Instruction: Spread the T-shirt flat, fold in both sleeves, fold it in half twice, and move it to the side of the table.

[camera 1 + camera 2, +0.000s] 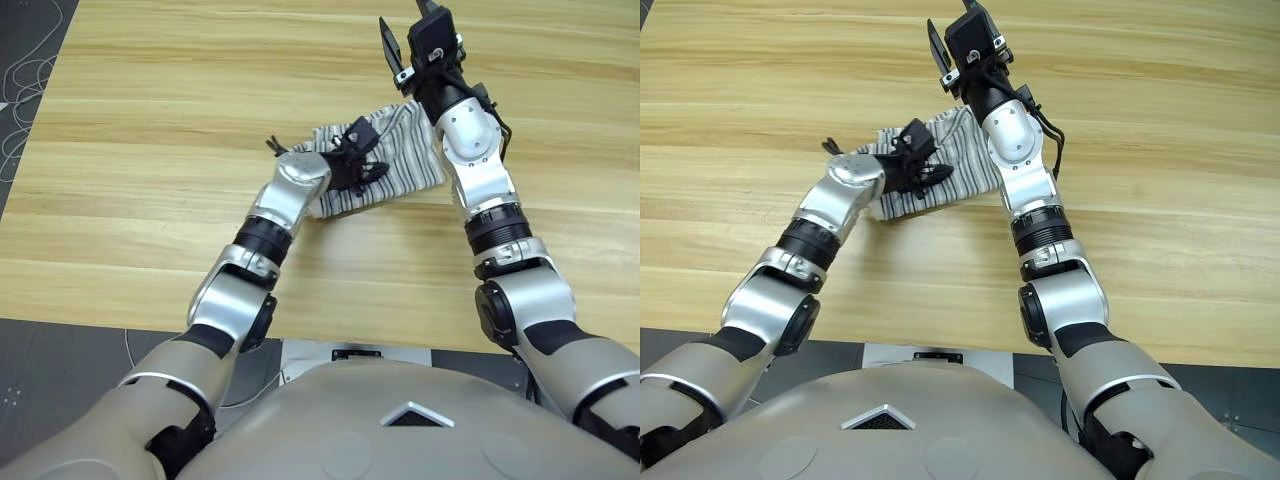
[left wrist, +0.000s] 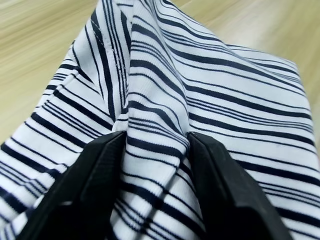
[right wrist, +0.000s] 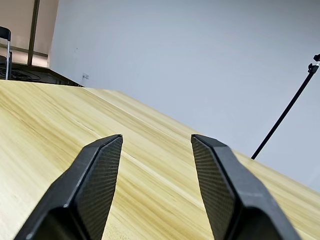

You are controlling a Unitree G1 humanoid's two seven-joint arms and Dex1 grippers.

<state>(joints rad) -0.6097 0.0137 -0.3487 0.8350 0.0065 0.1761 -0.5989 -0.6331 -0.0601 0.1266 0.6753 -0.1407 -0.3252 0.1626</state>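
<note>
The striped T-shirt (image 1: 405,160) lies folded into a small bundle mid-counter (image 1: 150,120). Its long axis runs roughly left to right, with the right end slightly farther away. The left hand (image 2: 155,142) pinches a ridge of its fabric. The right hand (image 1: 415,40) hangs open above the table beyond the T-shirt.

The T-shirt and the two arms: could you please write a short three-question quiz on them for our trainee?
1. True or false: the right end effector is holding the T-shirt.
2. Pick one. The T-shirt is: A) spread out flat with its sleeves open; B) gathered in a compact bundle on the table; C) hanging over the table's edge.
3. Fill the gap: the left end effector has a fold of ___ cloth pinched between its fingers.

Key
1. False: it is open and empty, raised above the table beyond the T-shirt.
2. B
3. striped
</note>
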